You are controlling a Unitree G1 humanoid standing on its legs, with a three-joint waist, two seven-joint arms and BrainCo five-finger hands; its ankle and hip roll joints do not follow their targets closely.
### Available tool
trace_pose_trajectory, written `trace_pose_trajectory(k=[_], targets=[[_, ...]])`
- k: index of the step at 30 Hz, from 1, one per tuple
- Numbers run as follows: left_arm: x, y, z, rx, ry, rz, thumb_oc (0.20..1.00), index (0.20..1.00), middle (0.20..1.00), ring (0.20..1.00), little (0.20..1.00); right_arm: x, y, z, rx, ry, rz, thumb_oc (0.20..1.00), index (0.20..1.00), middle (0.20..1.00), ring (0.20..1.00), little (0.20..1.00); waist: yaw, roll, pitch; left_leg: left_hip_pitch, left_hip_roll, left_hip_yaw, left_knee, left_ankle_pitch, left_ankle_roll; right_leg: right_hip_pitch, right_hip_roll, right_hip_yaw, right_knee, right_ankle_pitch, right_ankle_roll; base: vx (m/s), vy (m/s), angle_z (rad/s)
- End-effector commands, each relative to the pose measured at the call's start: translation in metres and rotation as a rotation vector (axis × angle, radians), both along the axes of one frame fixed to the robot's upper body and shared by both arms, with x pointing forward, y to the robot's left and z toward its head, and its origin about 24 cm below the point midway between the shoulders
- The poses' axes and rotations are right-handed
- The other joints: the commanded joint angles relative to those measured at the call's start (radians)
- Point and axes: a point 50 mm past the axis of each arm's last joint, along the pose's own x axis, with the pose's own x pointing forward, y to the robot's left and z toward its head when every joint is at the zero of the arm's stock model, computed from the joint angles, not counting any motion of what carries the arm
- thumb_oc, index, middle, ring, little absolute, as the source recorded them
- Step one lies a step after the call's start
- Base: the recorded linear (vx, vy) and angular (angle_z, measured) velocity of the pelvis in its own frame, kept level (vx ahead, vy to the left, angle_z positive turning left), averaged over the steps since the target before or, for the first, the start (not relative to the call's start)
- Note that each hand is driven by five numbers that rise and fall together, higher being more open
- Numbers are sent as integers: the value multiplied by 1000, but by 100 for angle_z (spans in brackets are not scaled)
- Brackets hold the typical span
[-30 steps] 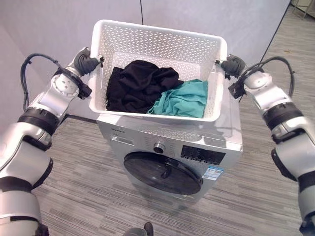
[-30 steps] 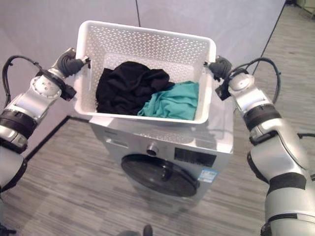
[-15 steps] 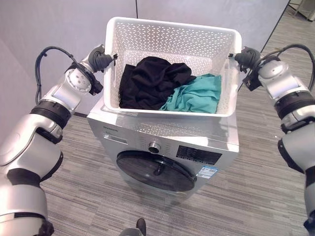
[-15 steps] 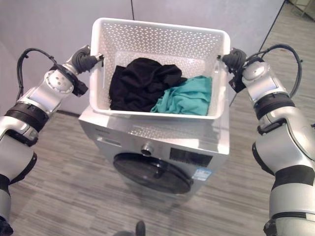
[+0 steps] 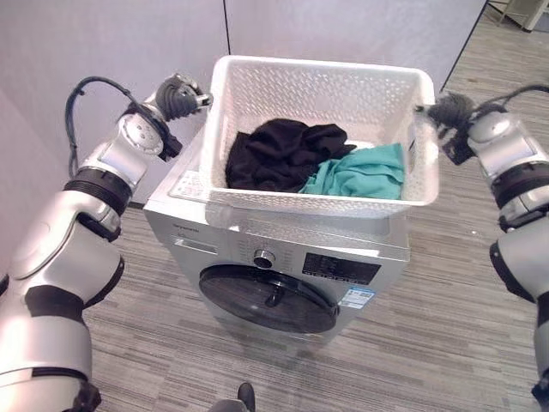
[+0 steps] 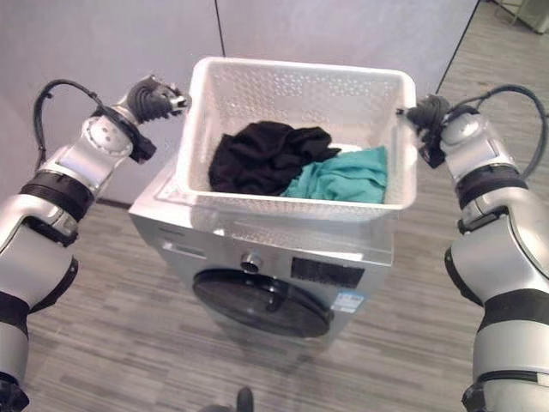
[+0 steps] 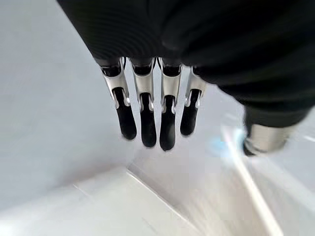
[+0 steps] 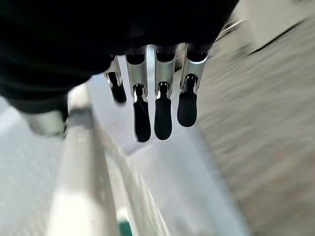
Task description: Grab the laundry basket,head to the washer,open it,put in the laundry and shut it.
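Observation:
The white perforated laundry basket (image 5: 317, 64) is coming down onto the top of the silver front-loading washer (image 5: 206, 239), whose round dark door (image 5: 266, 299) is closed. Black clothes (image 5: 279, 153) and a teal garment (image 5: 360, 172) lie inside the basket. My left hand (image 5: 177, 93) hangs just off the basket's left rim, its fingers (image 7: 147, 118) straight and holding nothing. My right hand (image 5: 446, 110) is at the right rim, its fingers (image 8: 162, 113) also straight, with the basket's edge (image 8: 74, 187) running beside the thumb. Both hands are open.
Grey partition walls (image 5: 111, 43) stand right behind the washer and to its left. Grey striped carpet (image 5: 429, 343) spreads in front of the washer and to its right.
The basket is coming down onto the washer top. Both hands, earlier curled on the rim's ends, now have straight fingers, and the left one has drawn off the rim. The camera has shifted.

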Motion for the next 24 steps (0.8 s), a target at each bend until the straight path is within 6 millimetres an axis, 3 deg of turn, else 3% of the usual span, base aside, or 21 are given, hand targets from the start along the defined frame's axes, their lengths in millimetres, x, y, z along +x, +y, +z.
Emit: trace_pose_trajectory(k=[1, 10, 16, 24], targets=[[-14, 24, 52, -12, -161, 134, 1000, 1000, 1000, 1000, 1000, -34, -53, 37, -90, -74, -221, 1000, 1000, 1000, 1000, 1000, 30, 41, -35, 69, 30, -23, -21, -144, -47, 59, -41, -15, -50, 182, 60, 3, 12, -8], [-18, 30, 58, -14, -197, 162, 1000, 1000, 1000, 1000, 1000, -17, -30, 29, -36, -110, -139, 1000, 1000, 1000, 1000, 1000, 34, 36, -31, 58, 16, -20, -26, -122, -38, 46, -56, -27, -57, 192, 60, -18, 8, -4], [-24, 40, 65, -39, -240, 177, 1000, 1000, 1000, 1000, 1000, -7, -14, 14, 30, -115, -87, 1000, 1000, 1000, 1000, 1000, 63, 34, -27, 43, 16, -20, -14, -127, -36, 36, -59, -34, -70, 188, 60, 0, 0, 0], [-30, 45, 62, -113, -322, 120, 1000, 1000, 1000, 1000, 1000, -8, -16, 7, 144, -197, -78, 1000, 1000, 1000, 1000, 1000, 89, 26, -23, 42, 19, -30, -3, -131, -36, 51, -58, -42, -69, 179, 60, -1, 1, 0]])
